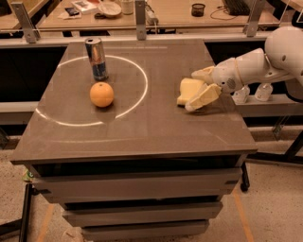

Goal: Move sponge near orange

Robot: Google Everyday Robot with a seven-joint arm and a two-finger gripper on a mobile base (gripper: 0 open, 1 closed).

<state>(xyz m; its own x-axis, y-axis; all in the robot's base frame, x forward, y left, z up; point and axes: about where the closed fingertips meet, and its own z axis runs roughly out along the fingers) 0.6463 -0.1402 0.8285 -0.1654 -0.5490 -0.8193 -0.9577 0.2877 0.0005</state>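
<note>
The pale yellow sponge [187, 90] lies flat on the right side of the dark table [142, 127]. The orange [102, 94] sits left of centre, inside a white circle drawn on the tabletop, well apart from the sponge. My gripper [200, 87] reaches in from the right on a white arm. Its cream fingers are spread open, one behind the sponge's right end and one [203, 97] in front of it. The sponge rests on the table.
A tall silver-and-blue drink can [96, 58] stands just behind the orange. The table's right edge is close to the sponge. A workbench with clutter [109, 8] runs behind the table.
</note>
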